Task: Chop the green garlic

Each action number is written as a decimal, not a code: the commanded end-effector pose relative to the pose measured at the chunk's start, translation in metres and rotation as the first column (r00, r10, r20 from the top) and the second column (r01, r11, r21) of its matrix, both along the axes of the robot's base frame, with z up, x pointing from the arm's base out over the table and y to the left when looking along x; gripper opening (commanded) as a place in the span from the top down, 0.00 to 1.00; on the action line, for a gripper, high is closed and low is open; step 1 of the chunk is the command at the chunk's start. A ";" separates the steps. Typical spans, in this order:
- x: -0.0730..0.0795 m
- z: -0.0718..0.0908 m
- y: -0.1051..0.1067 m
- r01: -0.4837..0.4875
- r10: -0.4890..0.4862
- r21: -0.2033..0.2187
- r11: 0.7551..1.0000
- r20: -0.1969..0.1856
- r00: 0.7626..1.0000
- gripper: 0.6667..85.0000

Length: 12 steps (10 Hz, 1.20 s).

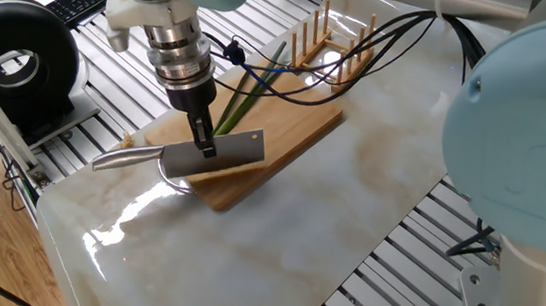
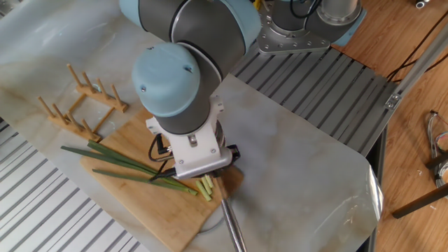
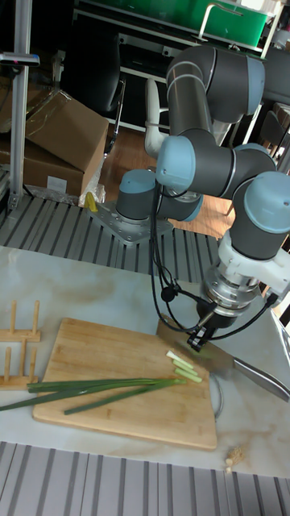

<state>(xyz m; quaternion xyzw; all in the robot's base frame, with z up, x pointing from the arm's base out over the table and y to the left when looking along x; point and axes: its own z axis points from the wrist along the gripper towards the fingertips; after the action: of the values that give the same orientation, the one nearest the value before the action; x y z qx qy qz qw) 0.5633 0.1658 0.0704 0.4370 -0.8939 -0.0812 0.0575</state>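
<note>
- I am holding the knife in the gripper, its fingers clamped on the top of the blade, with the handle sticking out past the board's end.
- The green garlic is lying lengthwise along the board; its pale end is pointing toward the knife, and a few short cut pieces are lying just beside that end.
- I judge I am mid-chop: some slices are off and most of the stalk is uncut.
- The next move, as I see it, calls for shifting the blade along toward the green leaves and coming down square across the stalks.
- From the tall view, the blade is sitting past the pale end, near the board's corner, so I am needing to step it inward before cutting.
- The peg rack is standing just beyond the board's far end; the leaf tips are reaching near it.
- My own cables are draping across the rack side, and I am watching them for snagging.
- Loose pieces may scatter under the next stroke.
</note>
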 end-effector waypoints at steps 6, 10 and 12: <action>0.024 0.027 0.021 0.554 -0.555 -0.050 0.831 0.007 0.832 0.99; 0.048 0.019 0.017 0.799 -0.797 -0.077 0.597 0.059 0.601 0.99; 0.049 0.016 0.016 0.820 -0.819 -0.092 0.564 0.061 0.570 0.99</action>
<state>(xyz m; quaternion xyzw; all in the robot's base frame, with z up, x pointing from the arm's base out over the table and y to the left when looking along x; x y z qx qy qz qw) 0.6055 0.1803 0.0872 0.0324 -0.9978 -0.0483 0.0324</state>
